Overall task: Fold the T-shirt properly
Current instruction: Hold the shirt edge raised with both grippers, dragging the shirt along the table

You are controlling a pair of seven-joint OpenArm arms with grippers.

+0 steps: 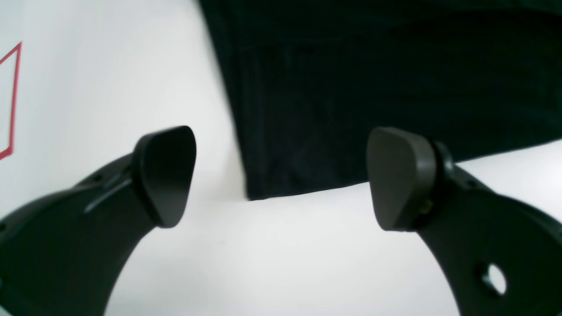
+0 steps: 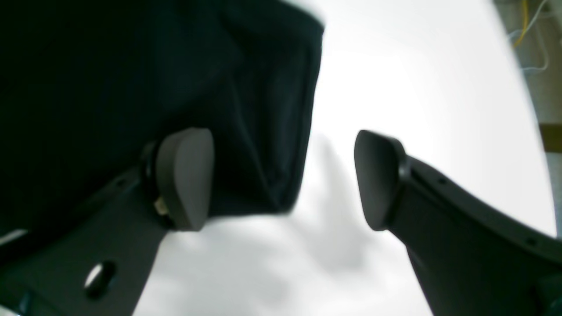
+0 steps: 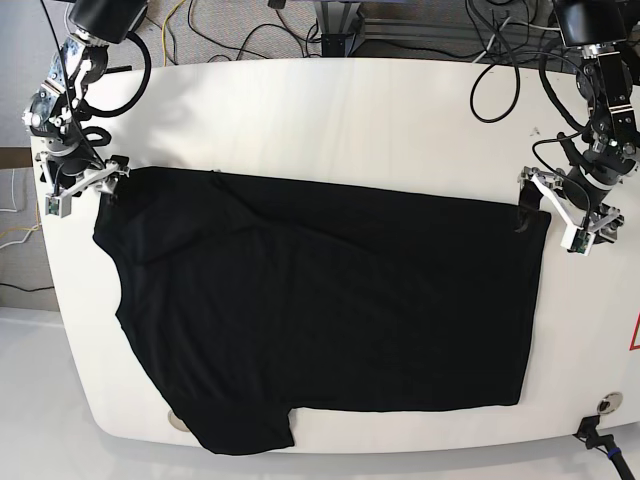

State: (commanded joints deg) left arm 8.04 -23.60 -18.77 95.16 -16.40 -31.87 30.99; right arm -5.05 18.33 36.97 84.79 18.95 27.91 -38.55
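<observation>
White table (image 3: 330, 100) fills the frame; black T-shirt (image 3: 330, 320) lies flat across its middle, one sleeve at lower left. Left gripper (image 1: 281, 177) at the right-edge corner, jaws wide apart, empty. Right gripper (image 2: 283, 180) at the upper-left corner, same.

No legible text, labels, brands or numbers. Only sign: red outline marking (image 1: 12, 101) on the white table (image 1: 109, 66), right of the T-shirt (image 1: 373, 96); unlettered.
</observation>
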